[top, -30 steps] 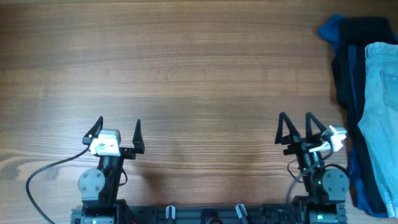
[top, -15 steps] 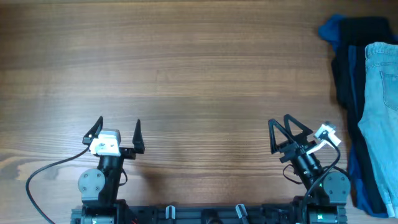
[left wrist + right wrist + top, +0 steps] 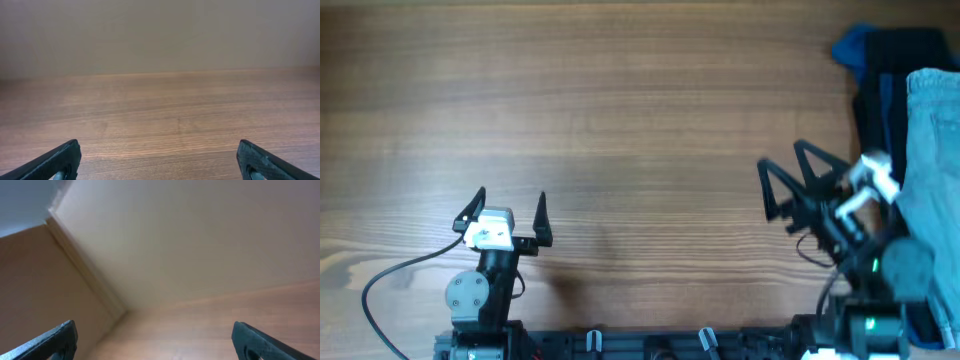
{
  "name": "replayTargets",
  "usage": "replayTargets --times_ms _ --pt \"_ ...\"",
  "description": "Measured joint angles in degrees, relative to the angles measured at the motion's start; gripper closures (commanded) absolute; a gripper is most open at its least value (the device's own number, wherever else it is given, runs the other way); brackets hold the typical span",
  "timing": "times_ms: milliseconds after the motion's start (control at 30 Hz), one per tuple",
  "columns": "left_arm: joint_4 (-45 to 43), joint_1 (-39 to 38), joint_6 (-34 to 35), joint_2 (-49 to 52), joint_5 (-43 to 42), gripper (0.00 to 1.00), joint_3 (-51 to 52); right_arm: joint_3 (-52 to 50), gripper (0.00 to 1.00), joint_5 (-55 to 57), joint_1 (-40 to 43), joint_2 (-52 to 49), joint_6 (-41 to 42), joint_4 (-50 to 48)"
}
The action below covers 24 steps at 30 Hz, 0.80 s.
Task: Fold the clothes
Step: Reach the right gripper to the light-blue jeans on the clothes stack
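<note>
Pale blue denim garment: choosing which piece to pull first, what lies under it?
A black garment and a royal blue garment show from beneath the denim. Their covered parts cannot be seen.

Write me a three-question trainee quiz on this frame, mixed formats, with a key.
1. True or false: the left gripper and the right gripper are both open and empty.
2. What tops the clothes pile? A: pale blue denim garment; B: white towel; C: red shirt.
3. Fill in: the clothes pile lies beside the ___ arm.
Key: 1 true; 2 A; 3 right.
</note>
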State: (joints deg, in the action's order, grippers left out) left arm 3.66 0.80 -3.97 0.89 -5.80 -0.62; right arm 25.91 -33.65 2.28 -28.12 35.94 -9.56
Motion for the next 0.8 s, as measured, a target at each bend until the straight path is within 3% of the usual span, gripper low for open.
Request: replayTargets --times_ms 200,400,533,600,700,800 --pt "0.07 0.00 0.00 -0.04 0.02 0.00 -0.02 21.33 0.00 -15.72 0.00 -29.79 -8.13 15.91" --pt "0.04 0.00 0.00 -0.04 0.02 0.00 -0.02 22.67 0.00 -24.83 0.00 -42.27 -9.35 17.79" --pt "0.04 0.00 0.00 -0.04 0.02 0.00 -0.02 25.55 0.00 -25.75 0.96 -43.15 -9.70 18.93" --pt "0.04 0.00 0.00 -0.04 0.02 0.00 -0.02 33.05 0.00 -19.89 3.48 -43.15 -12.68 29.05" --pt "0.04 0.00 0.00 -0.04 0.02 0.00 -0.02 45.11 0.00 1.62 5.90 -43.30 -20.44 46.03" --pt "0.04 0.00 0.00 -0.04 0.02 0.00 -0.02 48.98 0.00 20.70 5.92 -43.30 -25.00 49.72"
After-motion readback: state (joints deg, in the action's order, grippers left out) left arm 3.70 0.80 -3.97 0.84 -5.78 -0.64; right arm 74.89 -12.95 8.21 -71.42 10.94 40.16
